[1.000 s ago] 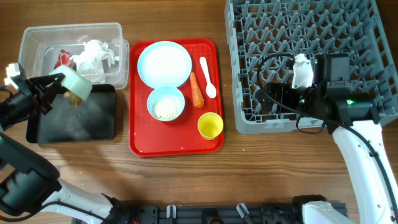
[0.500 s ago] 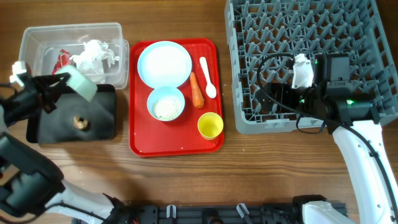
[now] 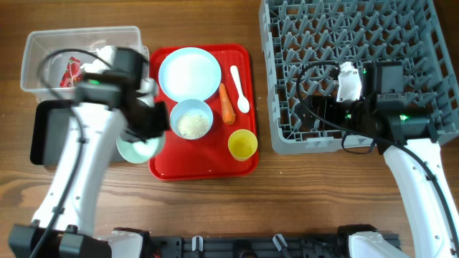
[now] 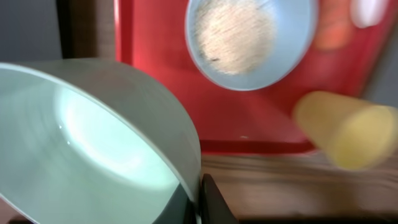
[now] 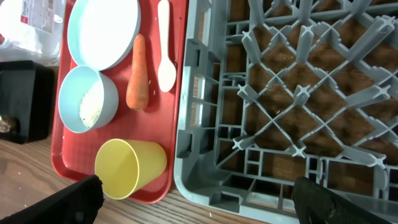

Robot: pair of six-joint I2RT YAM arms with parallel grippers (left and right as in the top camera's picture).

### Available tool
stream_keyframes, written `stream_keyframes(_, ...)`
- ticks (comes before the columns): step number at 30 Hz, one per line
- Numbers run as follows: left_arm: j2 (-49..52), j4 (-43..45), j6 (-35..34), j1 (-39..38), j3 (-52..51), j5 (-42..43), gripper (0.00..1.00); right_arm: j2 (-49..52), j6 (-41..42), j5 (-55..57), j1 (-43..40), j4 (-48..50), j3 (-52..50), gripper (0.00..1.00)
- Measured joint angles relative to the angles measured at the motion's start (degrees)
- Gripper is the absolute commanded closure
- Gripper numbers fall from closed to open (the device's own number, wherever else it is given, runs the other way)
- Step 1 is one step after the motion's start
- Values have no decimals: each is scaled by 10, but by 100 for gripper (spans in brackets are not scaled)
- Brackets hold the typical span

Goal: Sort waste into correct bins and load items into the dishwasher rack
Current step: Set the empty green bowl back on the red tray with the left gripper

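The green bowl (image 3: 138,149) hangs over the left edge of the tray (image 3: 203,166), between the black bin (image 3: 50,136) and the blue bowl (image 3: 191,119) of rice. The left gripper (image 3: 145,129) pinches its rim. The right gripper (image 5: 199,199) hovers above the rack (image 3: 344,29), fingers spread wide and empty.

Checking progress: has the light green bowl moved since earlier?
Yes. The light green bowl went right, from over the black bin to beside the red tray.

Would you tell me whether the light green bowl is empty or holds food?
Empty: the light green bowl shows a bare inside in the left wrist view.
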Motion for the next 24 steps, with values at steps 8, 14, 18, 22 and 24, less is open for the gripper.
stream_keyframes(8,3,155,-114,-144,-142,-99,96,0,0,0,0,3,0,0)
stream_keyframes(14,4,211,-127,-171,-194,-110,69,0,0,0,0,3,0,0)
stream_keyframes(18,4,211,-134,-171,-196,-115,40,0,0,0,0,3,0,0)
stream_keyframes(22,4,218,-136,-171,-196,-115,33,0,0,0,0,3,0,0)
stream_keyframes(24,4,229,-133,-171,-196,-115,27,0,0,0,0,3,0,0)
